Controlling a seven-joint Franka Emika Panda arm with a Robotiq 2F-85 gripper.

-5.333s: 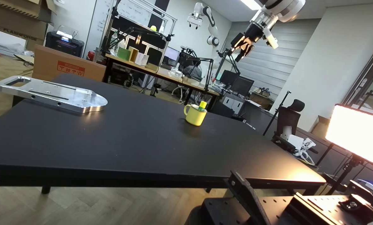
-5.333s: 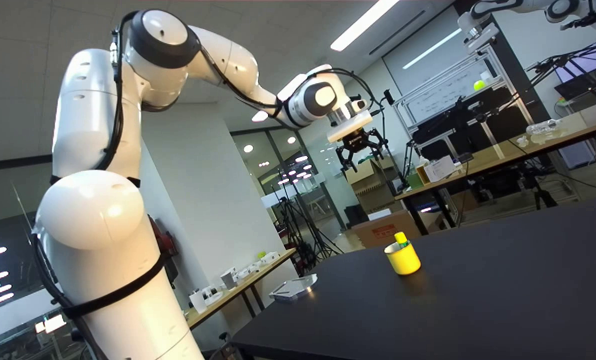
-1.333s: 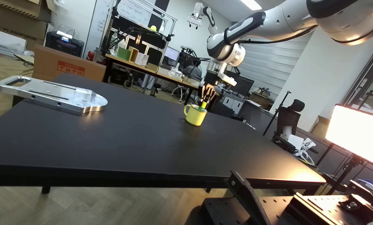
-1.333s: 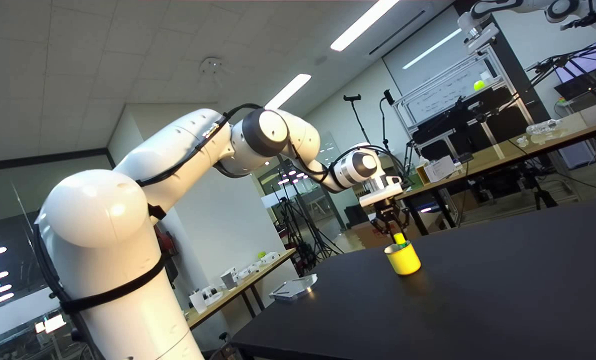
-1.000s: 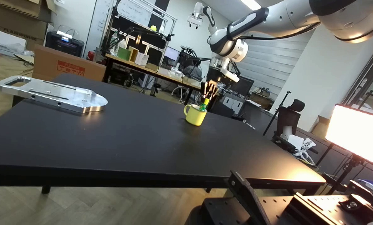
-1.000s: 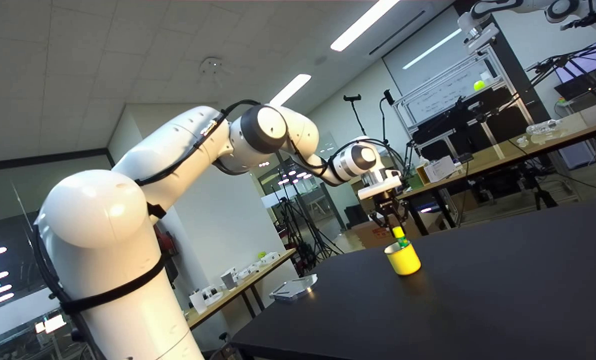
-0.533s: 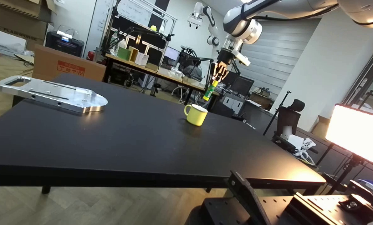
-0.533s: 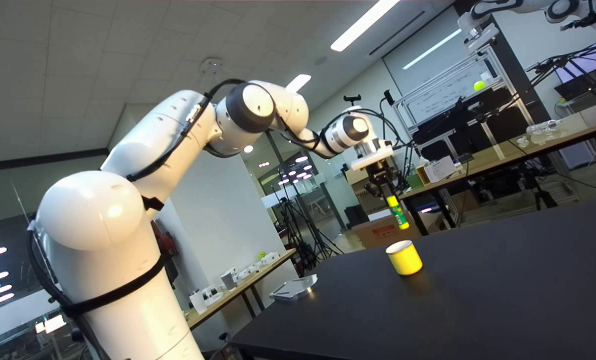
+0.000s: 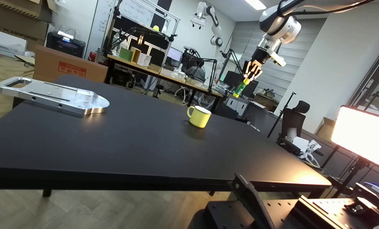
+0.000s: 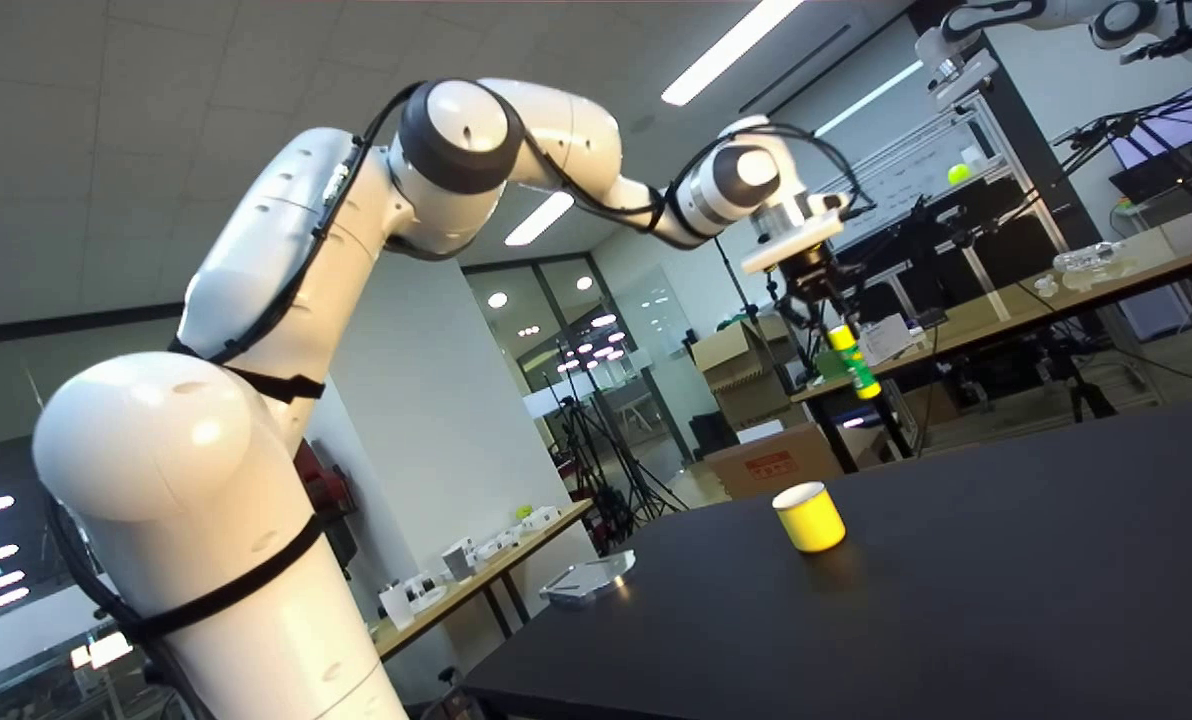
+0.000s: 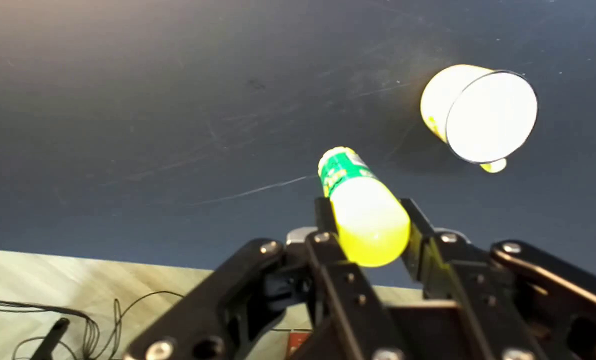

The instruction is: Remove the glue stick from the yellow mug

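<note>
The glue stick [image 11: 370, 215], a green-labelled cylinder with a yellow cap, is pinched by the cap between the black fingers of my gripper [image 11: 368, 216], which is shut on it. In both exterior views the glue stick [image 9: 240, 88] hangs tilted in the air, its green end pointing down, clear of the yellow mug [image 9: 199, 118]. The mug stands upright on the table, its white inside visible from above in the wrist view, with nothing seen in it. My gripper [image 10: 836, 325] is above the table, higher than the mug [image 10: 809, 520] and off to one side.
A flat silver metal plate [image 9: 52, 95] with a handle hole lies on the black table [image 9: 122, 143], far from the mug. A bright light panel [image 9: 364, 136] stands past the table's side. Another robot arm [image 9: 215, 28] hangs in the background.
The glue stick has come up out of the mug in my gripper and moved higher and to the right in both exterior views. Several seconds ago my gripper was open, far above it.
</note>
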